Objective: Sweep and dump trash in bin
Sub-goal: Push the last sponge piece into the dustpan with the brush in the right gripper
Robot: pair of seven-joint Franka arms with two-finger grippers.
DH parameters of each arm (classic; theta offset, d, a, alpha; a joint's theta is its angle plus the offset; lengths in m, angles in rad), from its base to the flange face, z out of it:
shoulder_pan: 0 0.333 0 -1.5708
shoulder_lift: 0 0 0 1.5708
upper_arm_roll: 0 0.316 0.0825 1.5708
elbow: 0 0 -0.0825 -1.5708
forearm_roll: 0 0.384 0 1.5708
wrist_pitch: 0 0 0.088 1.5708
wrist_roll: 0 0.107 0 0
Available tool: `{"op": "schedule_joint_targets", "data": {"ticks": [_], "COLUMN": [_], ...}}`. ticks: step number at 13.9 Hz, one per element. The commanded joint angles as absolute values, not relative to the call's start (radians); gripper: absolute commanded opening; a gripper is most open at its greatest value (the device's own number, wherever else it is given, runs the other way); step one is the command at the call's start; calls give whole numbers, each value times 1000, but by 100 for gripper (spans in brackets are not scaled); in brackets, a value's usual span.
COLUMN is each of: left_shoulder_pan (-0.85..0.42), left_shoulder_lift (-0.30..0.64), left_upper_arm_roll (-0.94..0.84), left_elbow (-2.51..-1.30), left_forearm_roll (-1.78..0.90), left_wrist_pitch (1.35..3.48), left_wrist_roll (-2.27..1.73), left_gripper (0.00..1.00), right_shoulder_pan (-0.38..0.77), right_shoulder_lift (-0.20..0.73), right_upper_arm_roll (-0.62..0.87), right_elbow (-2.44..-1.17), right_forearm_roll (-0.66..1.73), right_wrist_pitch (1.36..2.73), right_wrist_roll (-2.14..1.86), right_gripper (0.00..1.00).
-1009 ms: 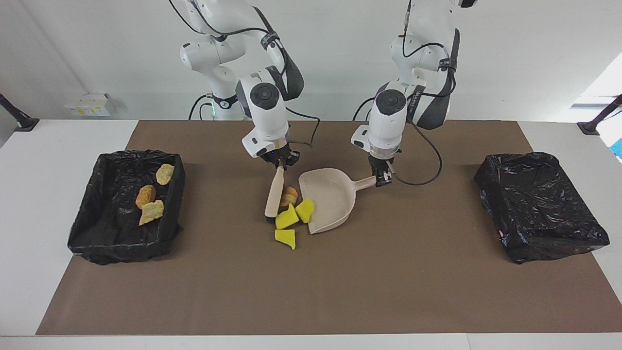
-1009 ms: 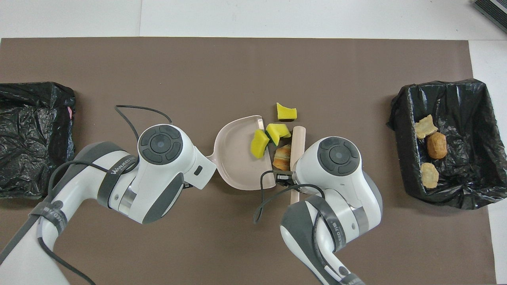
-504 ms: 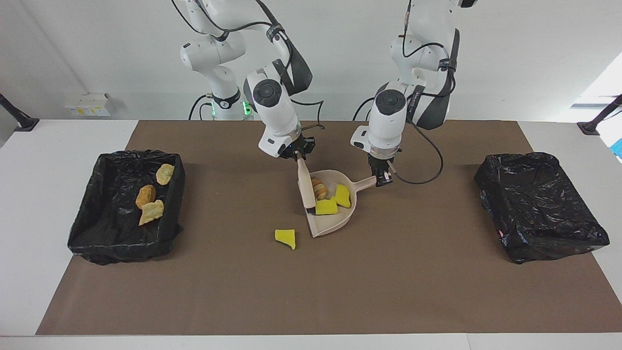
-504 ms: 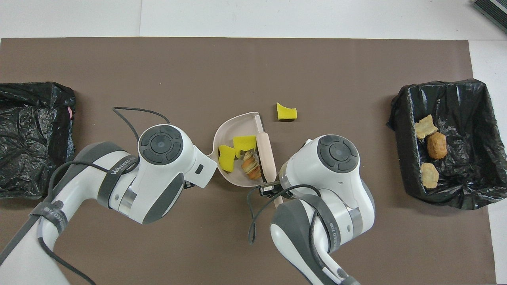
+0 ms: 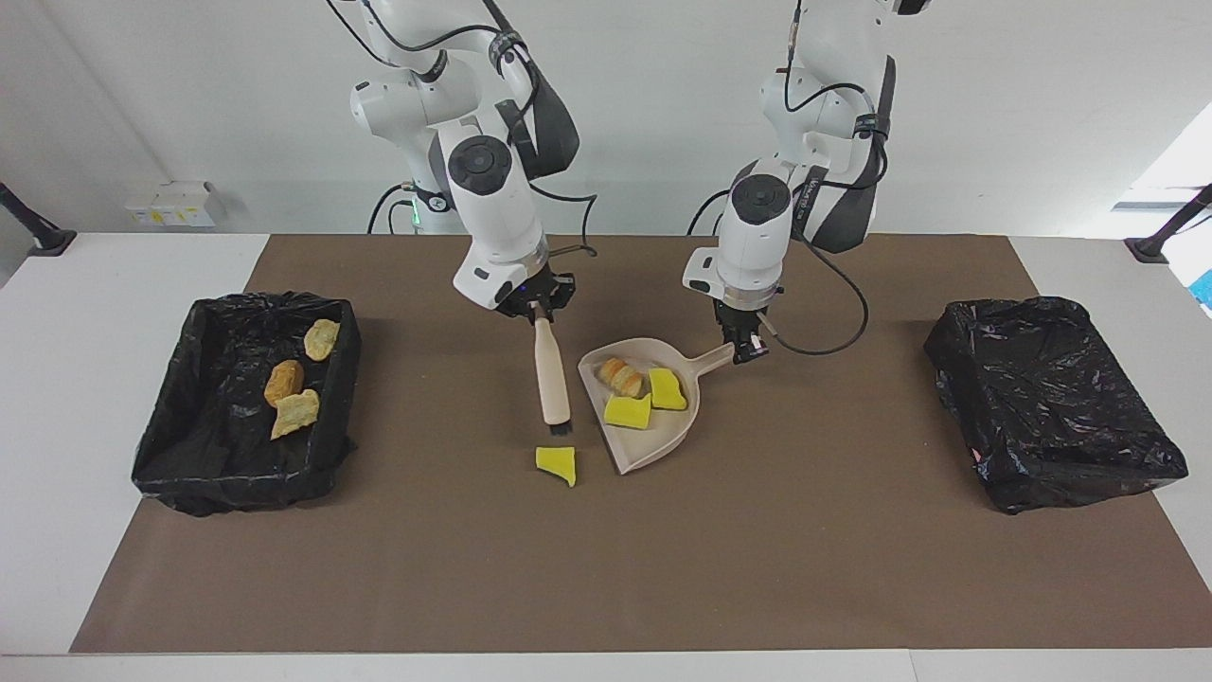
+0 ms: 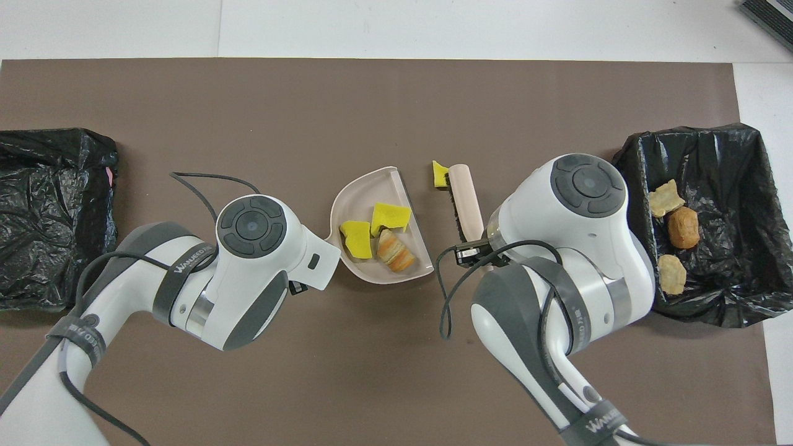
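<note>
Hanging bristles-down from the clamped right gripper [image 5: 536,309], the beige wooden-handled brush [image 5: 551,374] points lengthwise at the lone yellow sponge scrap [image 5: 557,464], just short of it. That scrap lies beside the mouth of the beige plastic dustpan [image 5: 663,440], on the right arm's side. The left gripper [image 5: 746,347] pinches the dustpan's handle.

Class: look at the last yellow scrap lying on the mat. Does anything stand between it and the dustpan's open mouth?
Nothing visible does. The yellow scrap lies on bare mat beside the dustpan mouth. The brush, held by the right hand, hangs just above the scrap. The left hand grips the dustpan handle.
</note>
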State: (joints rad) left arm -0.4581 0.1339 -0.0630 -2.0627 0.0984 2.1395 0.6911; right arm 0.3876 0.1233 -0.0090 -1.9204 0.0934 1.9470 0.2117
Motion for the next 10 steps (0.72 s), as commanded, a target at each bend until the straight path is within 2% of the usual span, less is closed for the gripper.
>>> {"op": "schedule_joint_targets", "data": {"ticks": [1, 4, 6, 10], "left_shoulder_pan": [-472, -472, -472, -471], "left_shoulder_lift": [127, 126, 123, 123], "left_upper_arm_roll": [-51, -51, -51, -51], "left_elbow": [-2066, -2069, -2072, -2072], "left_forearm_roll": [114, 112, 110, 106], "left_wrist_pitch": [2138, 2138, 2140, 2138], "left_wrist_roll": [657, 628, 575, 574], "left_gripper": [0, 0, 0, 0], "right_shoulder_pan": [332, 304, 324, 399], "right_shoulder_lift": [170, 268, 319, 293], "right_upper_arm_roll": [2, 2, 9, 55], "right_elbow": [-1893, -1884, -1849, -1877], "right_forearm_roll": [11, -43, -60, -35], "right_wrist_pitch": [1986, 2118, 2120, 2082], "right_wrist_roll": [169, 121, 60, -35], "right_gripper": [0, 0, 0, 0]}}
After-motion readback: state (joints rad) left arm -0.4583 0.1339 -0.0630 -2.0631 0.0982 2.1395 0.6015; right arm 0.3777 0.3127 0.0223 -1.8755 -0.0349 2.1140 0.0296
